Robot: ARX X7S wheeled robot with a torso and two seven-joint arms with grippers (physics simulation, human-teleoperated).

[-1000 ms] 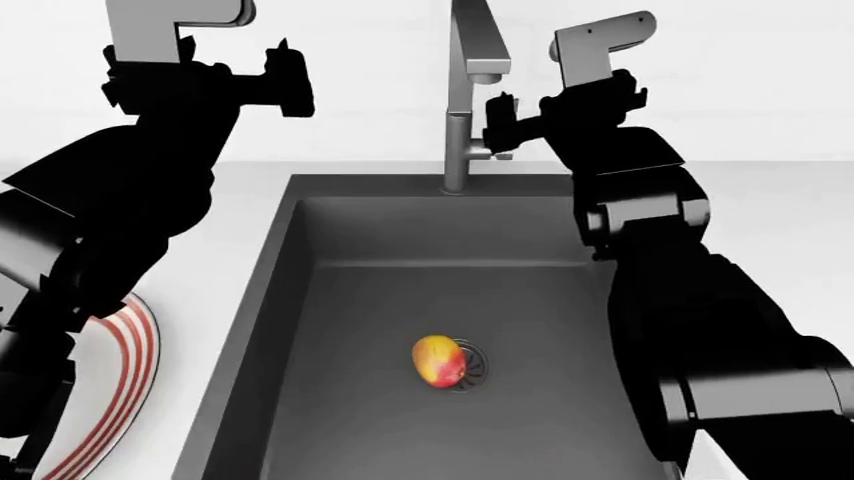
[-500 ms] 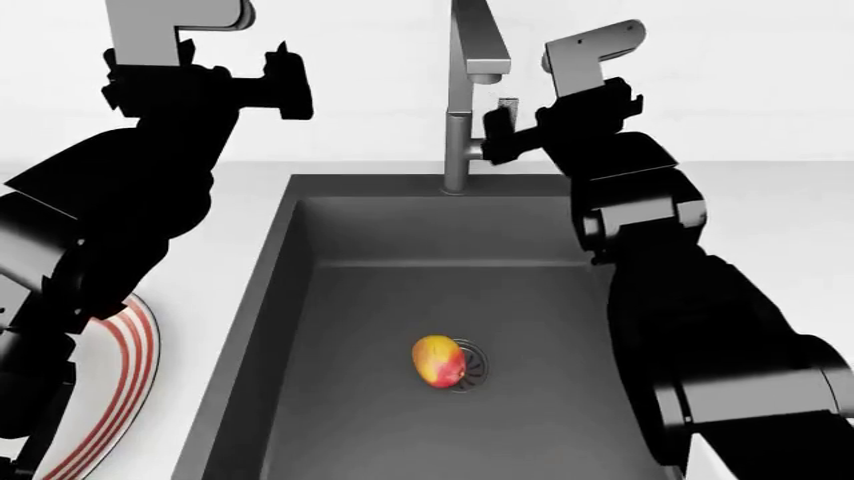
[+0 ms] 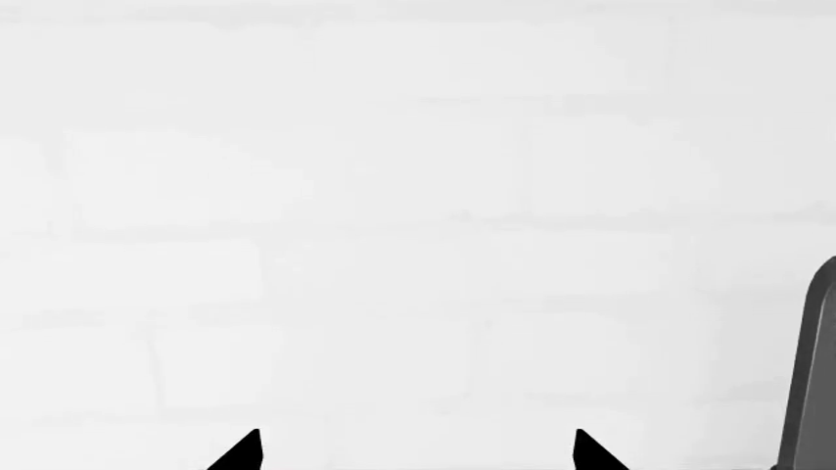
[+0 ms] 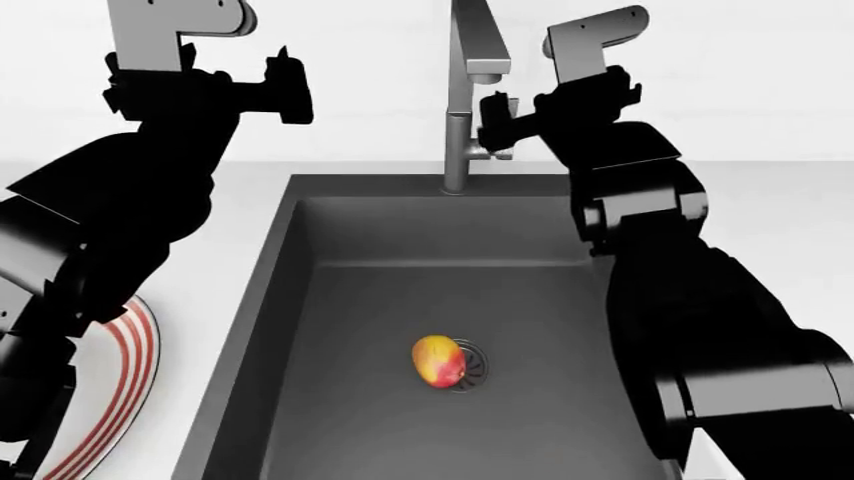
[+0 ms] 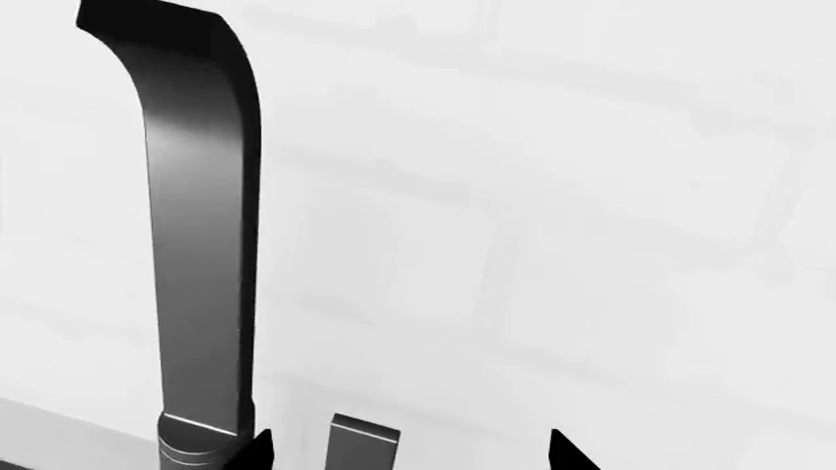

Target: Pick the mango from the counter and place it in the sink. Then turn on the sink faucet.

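Mango's in the sink; now work the faucet lever with your right hand.

The mango (image 4: 438, 361) lies on the floor of the sink (image 4: 334, 290), touching the left side of the round drain (image 4: 475, 363), so that half looks finished. The sink faucet (image 4: 466, 95) stands at the far rim, and its small lever (image 5: 360, 444) sits just between your right hand's (image 4: 497, 122) tips, which stand apart with nothing held. Keep the lever centred between those tips, press one against its flat side, and sweep gently rather than jabbing, watching that the wrist stays off the spout column. Your left hand (image 4: 284, 75) waits high at the far left, its tips also apart and empty, well clear of the desk (image 4: 787, 200) and the striped plate (image 4: 123, 372).
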